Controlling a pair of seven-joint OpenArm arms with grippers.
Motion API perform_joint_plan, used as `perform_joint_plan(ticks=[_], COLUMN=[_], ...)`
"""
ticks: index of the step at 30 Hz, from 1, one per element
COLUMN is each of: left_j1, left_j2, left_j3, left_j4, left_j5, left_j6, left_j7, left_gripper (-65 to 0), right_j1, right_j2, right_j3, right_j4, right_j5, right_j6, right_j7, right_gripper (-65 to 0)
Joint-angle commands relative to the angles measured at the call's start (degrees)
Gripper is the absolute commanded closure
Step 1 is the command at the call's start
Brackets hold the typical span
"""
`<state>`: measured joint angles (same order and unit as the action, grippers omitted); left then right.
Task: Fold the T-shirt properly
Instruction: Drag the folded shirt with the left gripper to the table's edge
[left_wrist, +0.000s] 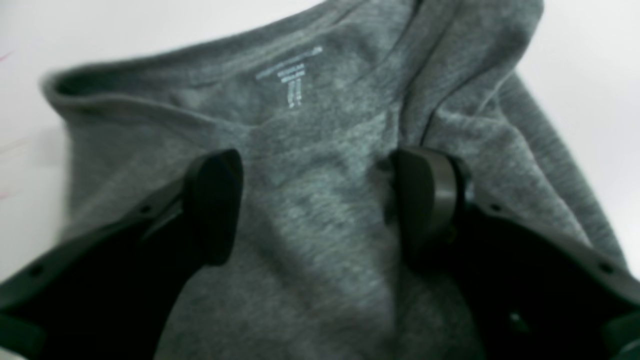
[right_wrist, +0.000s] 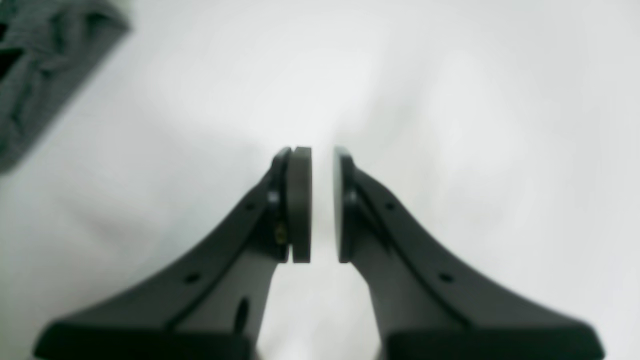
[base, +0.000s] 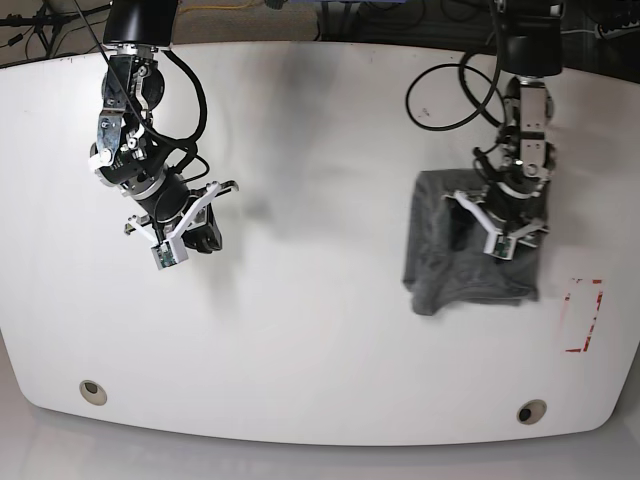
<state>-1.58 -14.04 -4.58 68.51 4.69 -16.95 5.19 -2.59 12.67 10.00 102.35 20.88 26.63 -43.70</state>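
Observation:
The heather-grey T-shirt (base: 440, 270) lies in a folded, somewhat rumpled rectangle on the right side of the white table (base: 320, 330). My left gripper (base: 503, 238) hangs over its right half with the jaws partly open. In the left wrist view the collar and the printed neck label (left_wrist: 290, 75) of the T-shirt (left_wrist: 310, 115) lie just beyond the left gripper (left_wrist: 315, 205), and a thick bunch of cloth is held between the fingers. My right gripper (base: 190, 235) stands far to the left over bare table. Up close the right gripper (right_wrist: 322, 200) is shut to a sliver and holds nothing. A corner of the T-shirt (right_wrist: 35, 65) shows at the upper left.
A red tape outline (base: 583, 315) marks the table just right of the shirt. Two round holes (base: 92, 391) (base: 531, 411) sit near the front edge. Cables (base: 440, 90) trail from the arm bases along the back edge.

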Motion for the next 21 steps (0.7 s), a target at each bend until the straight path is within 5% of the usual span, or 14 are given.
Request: perform_joint_plan(ticks=[1, 6, 21], left_j1=[1.7, 3.1, 4.1], left_j2=[-3.9, -9.0, -20.5], left_j3=[-1.7, -4.3, -12.0], left_j4=[-1.7, -4.1, -11.5], left_j5=[6.3, 6.2, 6.1], left_j6=[-0.9, -7.4, -16.1], left_j7=[9.7, 9.8, 9.4], left_gripper=[-43.3, -43.3, -43.3], right_j1=[0.9, 0.9, -0.4], right_j2=[0.4, 0.3, 0.3], right_j3=[0.0, -0.1, -0.2], right_j4=[1.3, 1.3, 1.9], right_j5=[0.7, 0.7, 0.7], right_j6=[0.2, 0.2, 0.3], right_j7=[1.5, 1.5, 1.5], right_gripper=[-7.1, -7.1, -7.1])
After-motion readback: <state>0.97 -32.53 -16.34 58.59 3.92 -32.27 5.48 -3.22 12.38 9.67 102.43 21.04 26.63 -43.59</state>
